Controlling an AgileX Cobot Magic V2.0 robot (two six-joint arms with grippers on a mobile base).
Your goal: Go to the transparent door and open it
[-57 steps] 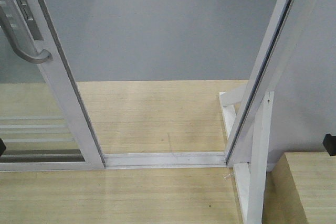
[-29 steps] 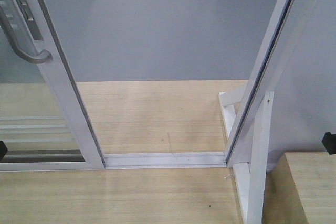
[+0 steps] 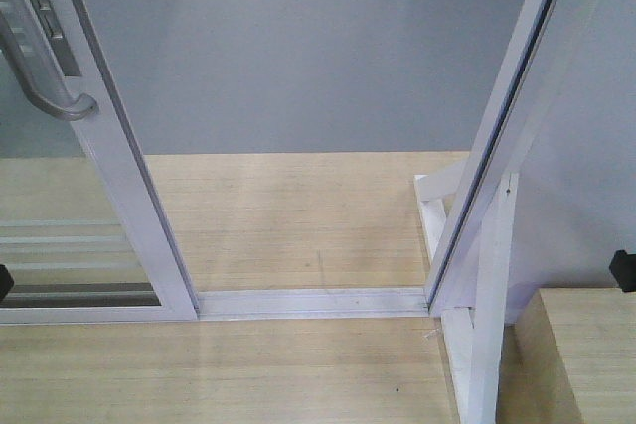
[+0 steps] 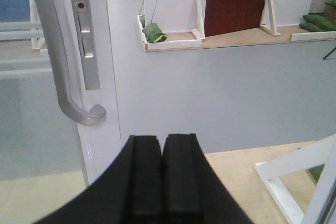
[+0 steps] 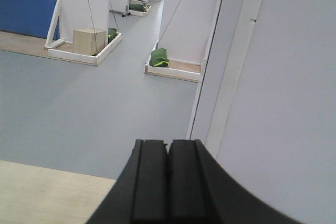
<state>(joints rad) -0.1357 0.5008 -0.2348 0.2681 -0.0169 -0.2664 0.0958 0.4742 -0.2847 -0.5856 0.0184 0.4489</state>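
The transparent door (image 3: 119, 166) stands at the left of the front view, slid aside so the doorway between its white stile and the right jamb is open. Its curved grey handle (image 3: 40, 81) hangs on that stile. In the left wrist view the door stile (image 4: 102, 103) and handle (image 4: 55, 61) are close, up and to the left of my left gripper (image 4: 161, 139), which is shut and empty, apart from the handle. My right gripper (image 5: 168, 142) is shut and empty, facing the white jamb (image 5: 220, 66).
A white floor track (image 3: 313, 302) crosses the doorway. The right jamb has a white brace (image 3: 487, 275), with a wooden platform (image 3: 586, 354) beside it. Grey floor (image 3: 298, 57) lies beyond. Farther off are a brown panel (image 4: 233, 1), green sandbags (image 4: 154, 31) and a wooden box (image 5: 89, 41).
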